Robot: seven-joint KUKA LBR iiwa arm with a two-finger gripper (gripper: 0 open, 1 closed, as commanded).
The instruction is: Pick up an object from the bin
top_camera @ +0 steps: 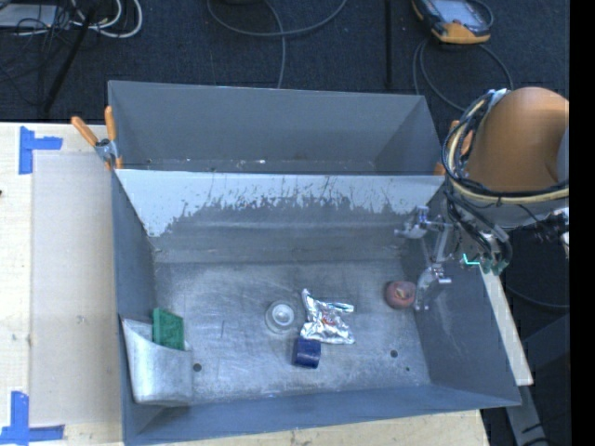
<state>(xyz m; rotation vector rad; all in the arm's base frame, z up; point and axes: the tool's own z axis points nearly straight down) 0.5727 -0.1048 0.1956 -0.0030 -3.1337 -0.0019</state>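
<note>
No text, label, brand or number can be read anywhere.

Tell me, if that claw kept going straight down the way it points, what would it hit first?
Probably the bare floor of the bin, just right of the small reddish-brown round thing; the gripper seems beside it rather than over it, though depth is unclear.

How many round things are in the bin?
2. A clear round cap lies mid-floor, just left of the crumpled foil. A reddish-brown round thing lies further right, beside the pincer. Something small could hide under the foil.
</note>
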